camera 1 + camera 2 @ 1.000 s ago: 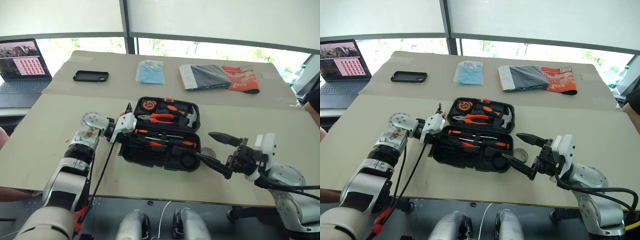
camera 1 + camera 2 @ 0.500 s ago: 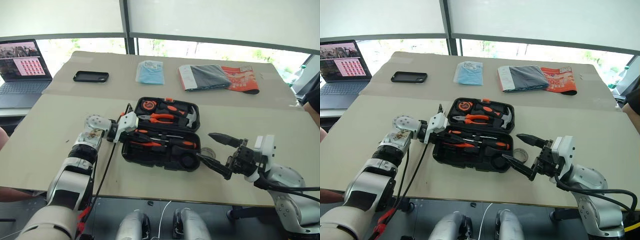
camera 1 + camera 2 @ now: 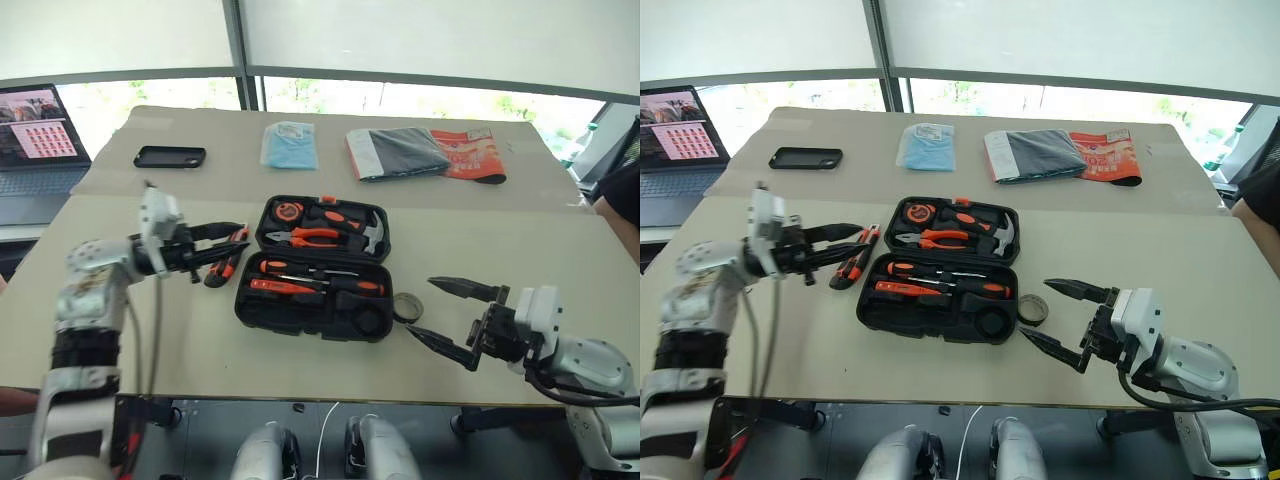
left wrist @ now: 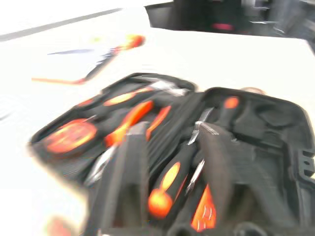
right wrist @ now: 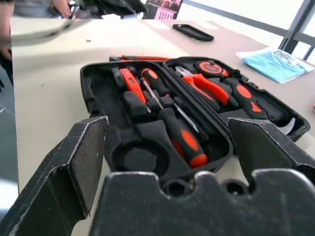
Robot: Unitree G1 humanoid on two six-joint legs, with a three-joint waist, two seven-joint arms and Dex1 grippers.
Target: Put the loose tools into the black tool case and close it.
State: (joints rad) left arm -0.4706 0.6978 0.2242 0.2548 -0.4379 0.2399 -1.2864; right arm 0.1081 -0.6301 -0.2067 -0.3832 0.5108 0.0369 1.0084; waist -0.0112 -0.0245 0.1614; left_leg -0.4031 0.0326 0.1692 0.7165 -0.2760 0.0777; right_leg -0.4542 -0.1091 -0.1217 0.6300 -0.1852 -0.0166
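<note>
Tape roll on table (image 3: 560, 240) right of tool case (image 3: 300, 310)

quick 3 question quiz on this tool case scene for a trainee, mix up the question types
1. True or false: the right gripper is open and holds nothing.
2. Which tool lies on the table to the left of the black tool case, near the left gripper? A hammer, B utility knife, C pliers.
3. Fill in: the small tape roll lies on the table on the case's ____ side.

Key: 1 true. 2 B. 3 right.
</note>
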